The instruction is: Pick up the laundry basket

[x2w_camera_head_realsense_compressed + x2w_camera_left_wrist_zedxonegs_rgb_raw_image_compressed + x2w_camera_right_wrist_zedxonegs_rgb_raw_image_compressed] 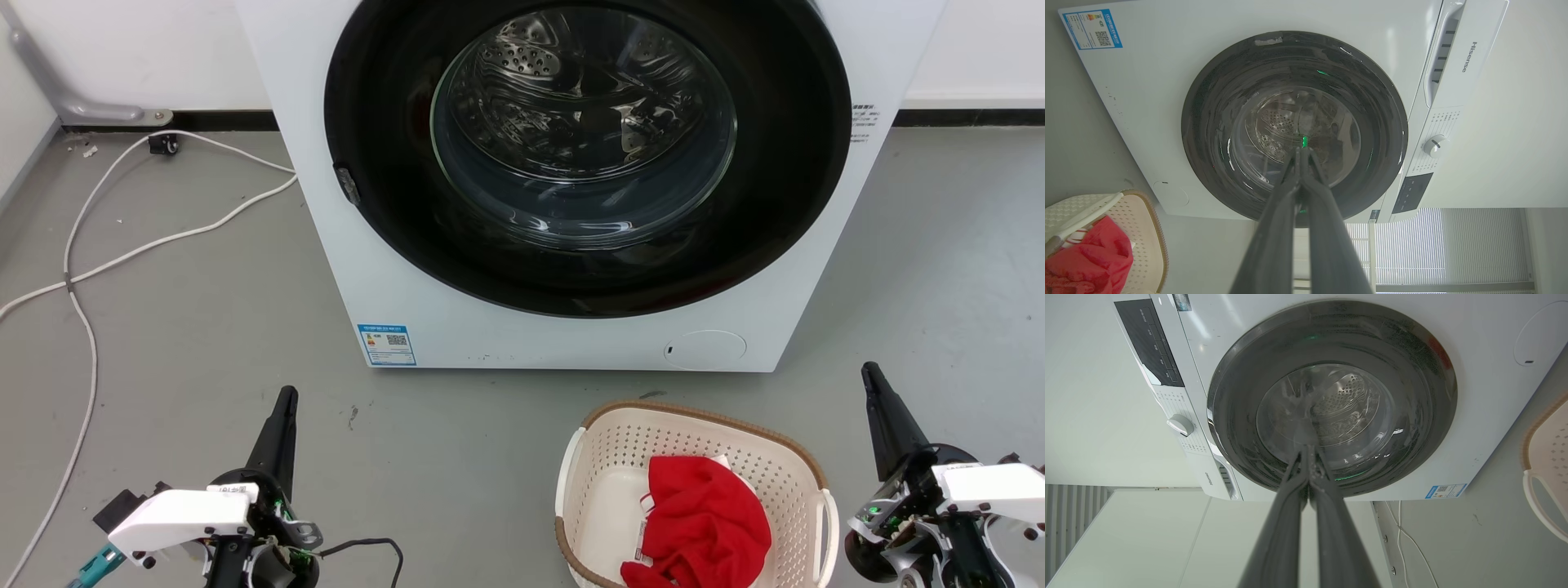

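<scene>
On the grey floor [457, 457] in front of the washer [392, 269], the head view shows the laundry basket [620, 457] standing upright, low and right of centre, with a red garment [706, 514] heaped inside it. The left end effector [286, 400] hangs well apart from it on the left. The right end effector [870, 377] is nearer, just off the basket's right side. Neither touches it.

In the left wrist view the two dark fingers meet at their tips, clenched on nothing, and aim at the washer's door glass. The basket sits low in the corner, off their line.

In the right wrist view the fingers are likewise pressed together and empty. One white handle [1535, 498] shows at the edge, again off axis.

Several things could go wrong from here, in my judgement. Closed fingers cannot take a rim or handle, so approaching without releasing them would only push the light basket across the floor. Lifting by one side alone would likely tilt it and spill the garment. The left arm has the longer way to go, so an uneven arrival could skew the basket. The washer stands close behind, so reaching too far forward risks the fingertips striking its front.
</scene>
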Controlling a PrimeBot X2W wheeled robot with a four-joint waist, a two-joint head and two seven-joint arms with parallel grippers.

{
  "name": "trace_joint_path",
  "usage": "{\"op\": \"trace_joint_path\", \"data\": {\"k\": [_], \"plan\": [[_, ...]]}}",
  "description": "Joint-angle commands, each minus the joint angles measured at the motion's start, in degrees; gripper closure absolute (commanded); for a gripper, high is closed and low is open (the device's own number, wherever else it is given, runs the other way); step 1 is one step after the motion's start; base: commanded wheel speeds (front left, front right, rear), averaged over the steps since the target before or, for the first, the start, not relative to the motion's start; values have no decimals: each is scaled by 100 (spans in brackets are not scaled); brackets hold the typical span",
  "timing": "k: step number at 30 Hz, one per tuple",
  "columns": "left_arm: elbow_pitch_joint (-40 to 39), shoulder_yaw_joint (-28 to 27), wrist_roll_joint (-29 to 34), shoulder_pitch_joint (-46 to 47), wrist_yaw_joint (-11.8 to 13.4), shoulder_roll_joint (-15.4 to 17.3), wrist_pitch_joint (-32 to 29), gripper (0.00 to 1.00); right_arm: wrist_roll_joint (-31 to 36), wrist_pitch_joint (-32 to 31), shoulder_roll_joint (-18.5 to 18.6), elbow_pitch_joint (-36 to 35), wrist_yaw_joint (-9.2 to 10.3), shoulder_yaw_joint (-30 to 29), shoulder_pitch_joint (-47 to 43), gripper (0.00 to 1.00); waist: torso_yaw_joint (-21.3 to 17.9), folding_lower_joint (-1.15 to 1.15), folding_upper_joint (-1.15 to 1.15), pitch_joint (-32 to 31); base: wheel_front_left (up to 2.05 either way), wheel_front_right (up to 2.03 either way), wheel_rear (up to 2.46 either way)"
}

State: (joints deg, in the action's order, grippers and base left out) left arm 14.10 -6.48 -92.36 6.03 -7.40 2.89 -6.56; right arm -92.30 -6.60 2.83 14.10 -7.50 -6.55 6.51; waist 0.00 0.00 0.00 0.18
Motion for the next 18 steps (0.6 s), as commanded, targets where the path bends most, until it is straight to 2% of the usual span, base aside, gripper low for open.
{"op": "trace_joint_path", "data": {"k": [1,18], "plan": [[-1,-4,-13,42,-24,-6,-13,100,-23,-7,9,-22,2,1,-64,100,0,0,0,0,0,0,0],[-1,-4,-13,42,-24,-6,-13,100,-23,-7,9,-22,2,0,-64,100,0,0,0,0,0,0,0]]}}
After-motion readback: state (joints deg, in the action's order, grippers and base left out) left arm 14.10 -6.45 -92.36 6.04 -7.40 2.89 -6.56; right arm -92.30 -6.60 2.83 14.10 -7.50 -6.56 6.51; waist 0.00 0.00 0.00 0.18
